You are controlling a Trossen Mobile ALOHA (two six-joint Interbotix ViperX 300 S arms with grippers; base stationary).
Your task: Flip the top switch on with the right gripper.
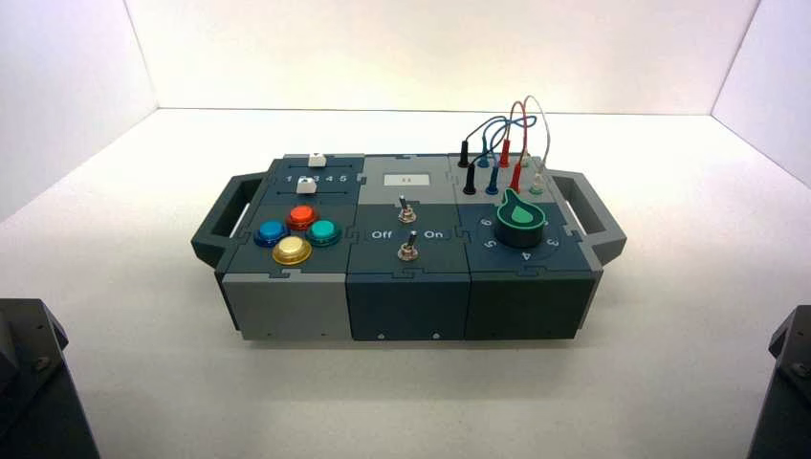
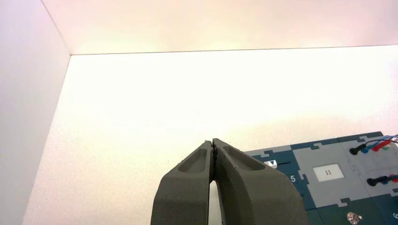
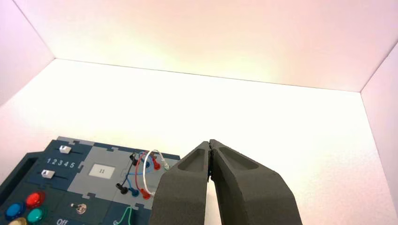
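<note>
Our right gripper [image 3: 210, 142] is fully closed, nothing held, well apart from the top switch [image 3: 80, 208] on the box [image 1: 408, 239] to its left.

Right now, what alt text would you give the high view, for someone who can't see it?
A dark box with four coloured buttons, two sliders, two metal toggles, a green-topped knob and wires stands on a pale surface. The left arm and right arm wait at the near corners, away from it.
</note>
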